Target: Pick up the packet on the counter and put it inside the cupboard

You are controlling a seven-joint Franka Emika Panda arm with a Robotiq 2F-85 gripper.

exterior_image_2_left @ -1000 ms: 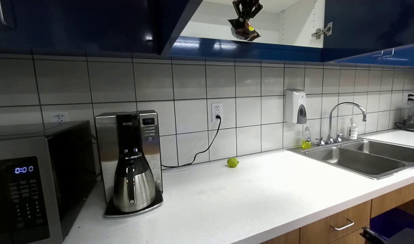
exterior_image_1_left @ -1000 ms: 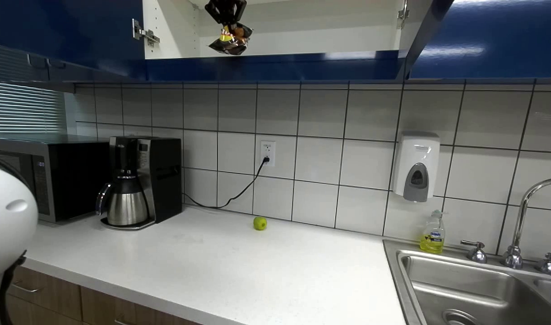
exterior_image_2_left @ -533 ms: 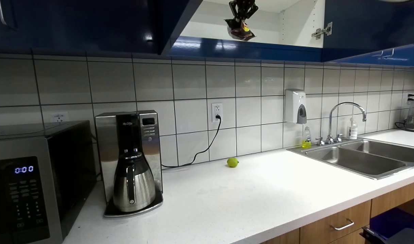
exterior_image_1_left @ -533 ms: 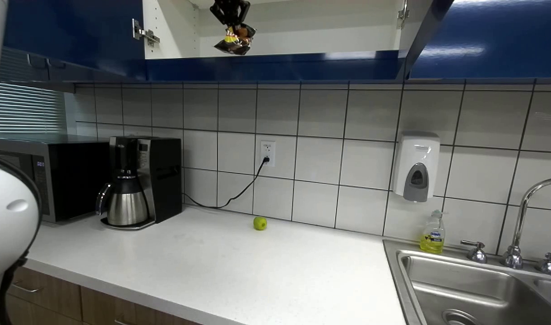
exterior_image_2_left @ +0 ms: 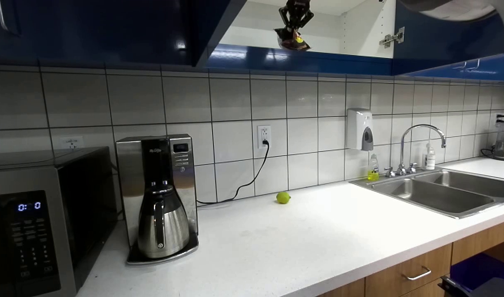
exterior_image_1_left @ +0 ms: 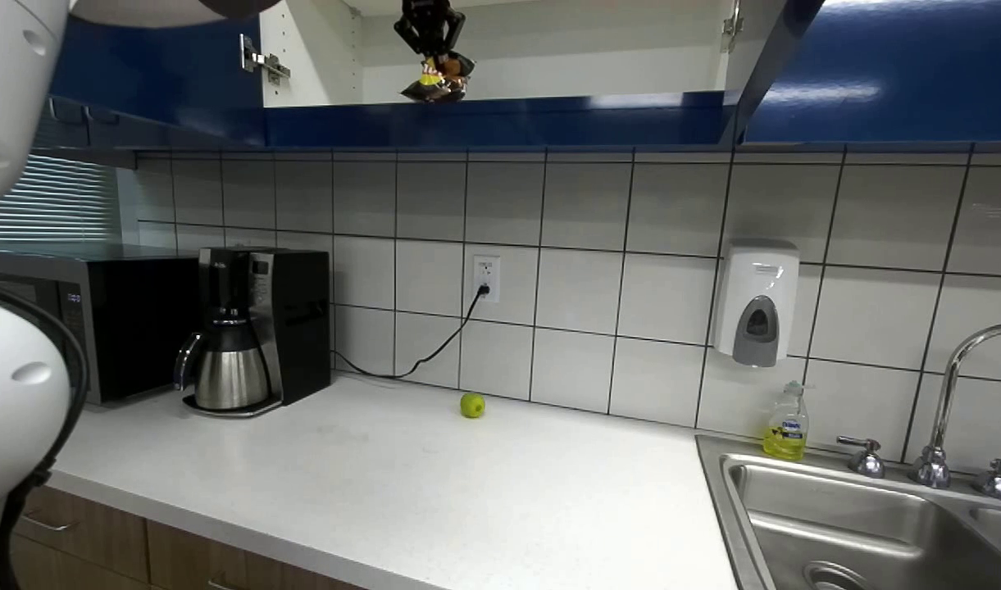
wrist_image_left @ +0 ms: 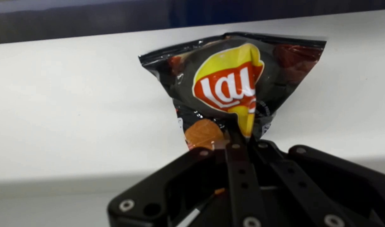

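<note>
The packet is a small black Lay's chip bag with a yellow and red logo, seen in the wrist view [wrist_image_left: 227, 78] and in both exterior views [exterior_image_1_left: 439, 80] [exterior_image_2_left: 292, 40]. My gripper [wrist_image_left: 245, 137] is shut on one end of it, and the packet hangs below the fingers. The gripper also shows in both exterior views [exterior_image_1_left: 441, 54] [exterior_image_2_left: 294, 28], at the opening of the cupboard [exterior_image_1_left: 598, 53] [exterior_image_2_left: 252, 27]. The cupboard is white inside, with a blue front edge. The packet's lower end appears level with that edge; I cannot tell whether it touches the cupboard floor.
The blue cupboard doors [exterior_image_1_left: 164, 74] [exterior_image_2_left: 441, 37] stand open at the sides. Below are a white counter [exterior_image_1_left: 434, 492], a lime [exterior_image_1_left: 472, 405], a coffee maker [exterior_image_1_left: 303, 328], a microwave [exterior_image_2_left: 29, 231], a soap dispenser [exterior_image_1_left: 758, 303] and a sink [exterior_image_1_left: 836, 508].
The gripper with the packet has moved slightly right and down in an exterior view, and slightly left overall in the opposite one. More of the white arm has come into both exterior views.
</note>
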